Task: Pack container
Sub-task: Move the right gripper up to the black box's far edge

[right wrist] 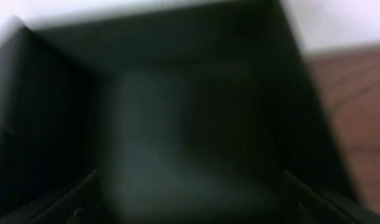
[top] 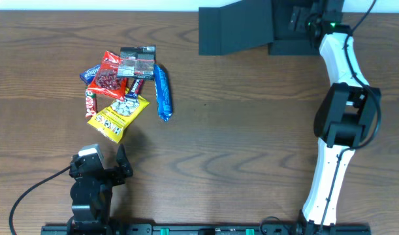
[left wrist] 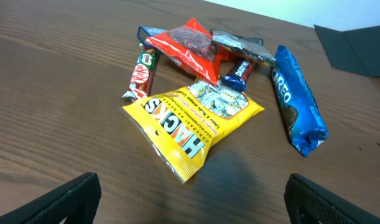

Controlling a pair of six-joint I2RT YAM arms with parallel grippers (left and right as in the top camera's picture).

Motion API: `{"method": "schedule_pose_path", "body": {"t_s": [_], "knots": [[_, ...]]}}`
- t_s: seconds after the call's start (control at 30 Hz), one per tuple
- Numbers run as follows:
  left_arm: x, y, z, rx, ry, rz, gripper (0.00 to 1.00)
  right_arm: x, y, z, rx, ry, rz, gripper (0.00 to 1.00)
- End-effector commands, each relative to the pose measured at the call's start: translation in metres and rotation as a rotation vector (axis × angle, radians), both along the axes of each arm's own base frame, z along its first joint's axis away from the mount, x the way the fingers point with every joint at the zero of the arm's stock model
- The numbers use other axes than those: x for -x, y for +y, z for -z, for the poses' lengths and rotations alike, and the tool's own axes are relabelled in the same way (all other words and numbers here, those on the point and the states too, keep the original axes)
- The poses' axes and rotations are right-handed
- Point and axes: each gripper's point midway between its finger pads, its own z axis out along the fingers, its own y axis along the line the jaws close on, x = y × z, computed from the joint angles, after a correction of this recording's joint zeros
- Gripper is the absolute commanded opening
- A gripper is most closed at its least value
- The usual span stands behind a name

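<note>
Spanning every view, the brown wood-grain table (top: 251,130) carries the matte dark teal-black square cardboard container (top: 235,29) at its far edge, right of centre. The white right arm (top: 336,65) reaches to it, and the right gripper (right wrist: 190,193) points into its blurred dark interior, fingers spread wide. At the near left, the left gripper (left wrist: 193,190) gapes wide and empty, facing a snack heap: the blue Oreo pack (left wrist: 295,102) lies rightmost, the yellow Hacks bag (left wrist: 190,121) nearest, overlapping a red packet (left wrist: 186,46) and a KitKat bar (left wrist: 142,71).
</note>
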Motion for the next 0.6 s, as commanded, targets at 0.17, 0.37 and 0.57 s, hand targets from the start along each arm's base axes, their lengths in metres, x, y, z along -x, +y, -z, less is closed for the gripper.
{"method": "schedule_pose_path", "body": {"t_s": [0.17, 0.37, 0.57], "knots": [[0.000, 0.002, 0.008, -0.007, 0.014, -0.013, 0.95, 0.019, 0.002, 0.030, 0.075, 0.142, -0.040, 0.85], [0.001, 0.002, 0.008, -0.007, 0.014, -0.013, 0.95, 0.057, 0.021, 0.056, 0.094, 0.338, -0.113, 0.85], [0.000, 0.002, 0.008, -0.007, 0.014, -0.013, 0.95, 0.091, 0.047, 0.063, 0.085, 0.490, -0.164, 0.88]]}}
